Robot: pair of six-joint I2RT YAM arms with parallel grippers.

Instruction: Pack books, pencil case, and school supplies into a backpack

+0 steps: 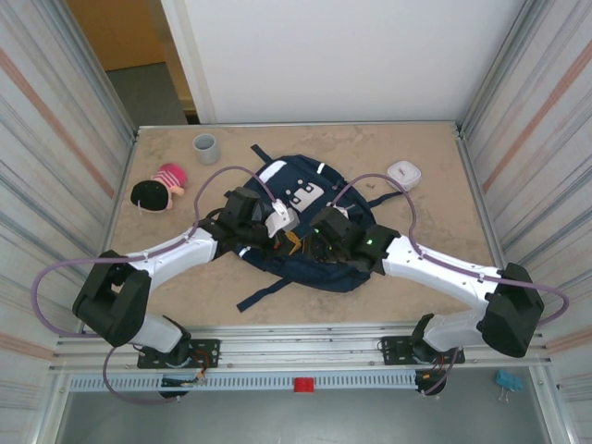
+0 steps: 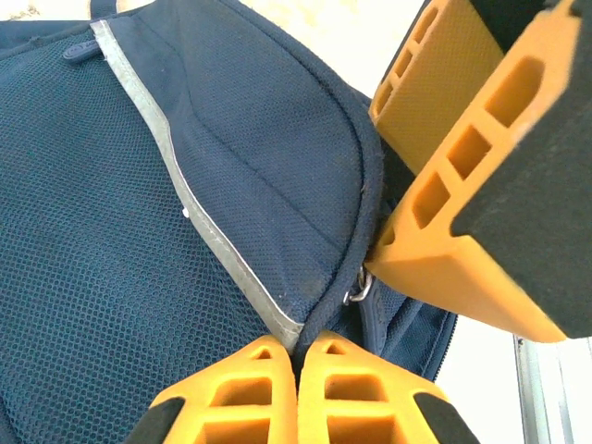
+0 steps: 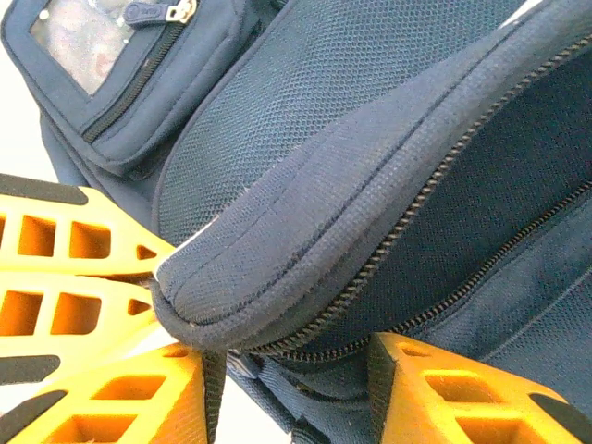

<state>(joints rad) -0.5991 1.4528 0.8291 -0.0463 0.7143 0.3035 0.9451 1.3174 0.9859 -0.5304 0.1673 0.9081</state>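
The navy backpack (image 1: 301,190) lies flat in the middle of the table. My left gripper (image 1: 289,237) is shut on its dark piped edge, beside a grey stripe (image 2: 213,240); in the left wrist view the gripper (image 2: 298,356) pinches that seam just below a metal zipper ring (image 2: 359,289). My right gripper (image 1: 313,242) meets it from the right. Its jaws (image 3: 287,370) stand apart, with the backpack's zippered edge (image 3: 398,231) between the fingers. The books are out of view. A pink and black soft pouch (image 1: 157,194) lies at the left; I cannot tell if it is the pencil case.
A grey cup (image 1: 204,145) stands at the back left and a small white box (image 1: 404,174) at the back right. A backpack strap (image 1: 264,294) trails toward the near edge. Metal walls close in the table on both sides.
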